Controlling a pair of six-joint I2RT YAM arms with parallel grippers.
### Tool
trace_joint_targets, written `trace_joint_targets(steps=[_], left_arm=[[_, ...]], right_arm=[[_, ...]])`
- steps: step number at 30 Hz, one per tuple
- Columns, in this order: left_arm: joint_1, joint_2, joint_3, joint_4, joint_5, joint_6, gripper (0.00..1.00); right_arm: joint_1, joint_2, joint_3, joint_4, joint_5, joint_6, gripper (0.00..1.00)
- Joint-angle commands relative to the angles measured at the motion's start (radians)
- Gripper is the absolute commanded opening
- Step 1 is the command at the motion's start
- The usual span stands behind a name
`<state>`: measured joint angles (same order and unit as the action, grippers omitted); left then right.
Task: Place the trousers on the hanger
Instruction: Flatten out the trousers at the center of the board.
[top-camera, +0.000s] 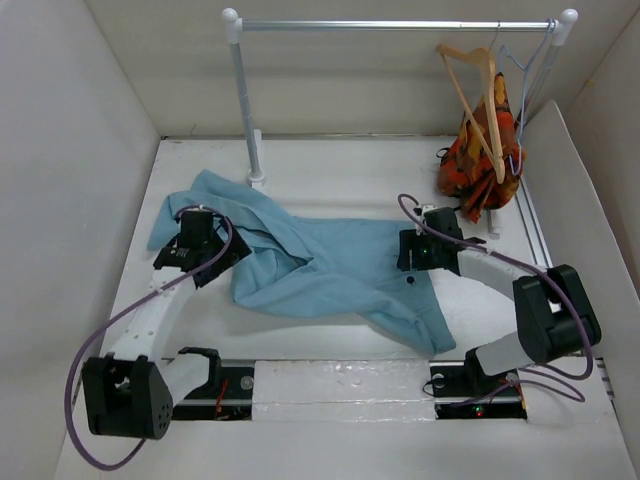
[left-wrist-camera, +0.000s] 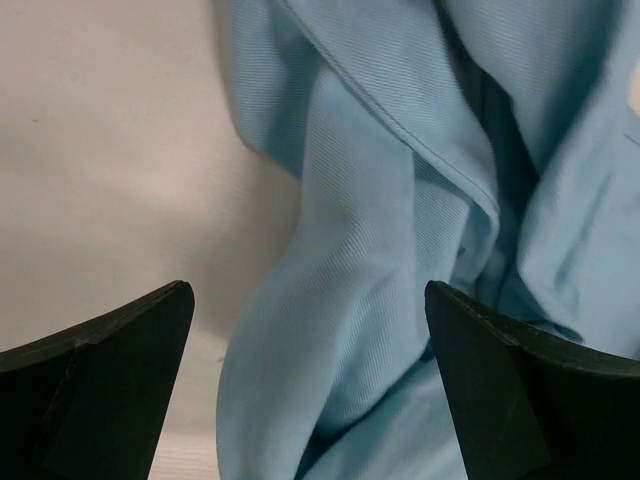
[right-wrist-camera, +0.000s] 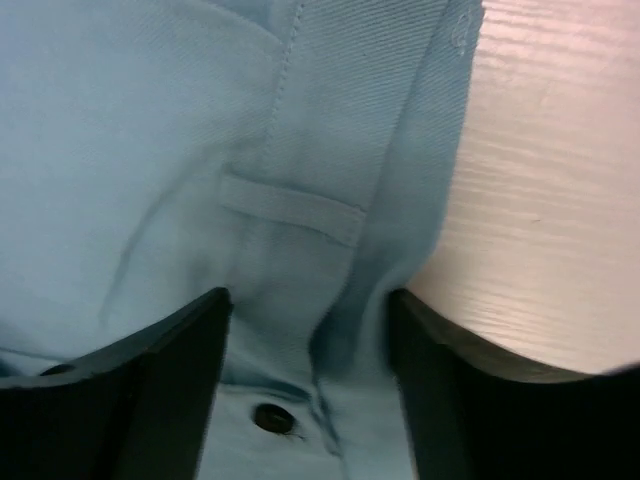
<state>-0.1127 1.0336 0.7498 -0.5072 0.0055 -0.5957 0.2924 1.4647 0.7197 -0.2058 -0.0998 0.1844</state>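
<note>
We see the trousers (top-camera: 320, 265) spread flat on the bench (top-camera: 330, 165), their legs running off to the left and the waist end lying near our right arm (top-camera: 530, 310). The left jaws stand wide open, fingers (left-wrist-camera: 100, 390) well apart, with a twisted fold of trouser leg between them that touches neither finger. The right jaws straddle the waistband just above the dark button (right-wrist-camera: 270, 418). The cloth bunches against both fingers (right-wrist-camera: 150, 400), but they are still open round it and do not pinch it yet. The hanger (top-camera: 478, 100) hangs tilted from the rail (top-camera: 400, 24) at the far right corner, well apart from the trousers. It sits beside a thin blue wire hanger (top-camera: 525, 70) and against an orange patterned garment (top-camera: 480, 165).
</note>
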Motion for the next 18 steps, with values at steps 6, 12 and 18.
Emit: trace_joint_targets(steps=[6, 12, 18], left_arm=[[0.016, 0.213, -0.098, 0.257, 0.103, -0.076, 0.66], [0.016, 0.149, 0.024, 0.146, 0.169, -0.013, 0.0], [-0.022, -0.011, 0.391, -0.27, -0.045, 0.019, 0.0]], right_arm=[[-0.001, -0.043, -0.072, 0.16, -0.055, 0.072, 0.04], [-0.061, -0.141, 0.023, 0.048, 0.032, 0.0, 0.0], [-0.154, -0.31, 0.167, -0.047, 0.164, -0.014, 0.0]])
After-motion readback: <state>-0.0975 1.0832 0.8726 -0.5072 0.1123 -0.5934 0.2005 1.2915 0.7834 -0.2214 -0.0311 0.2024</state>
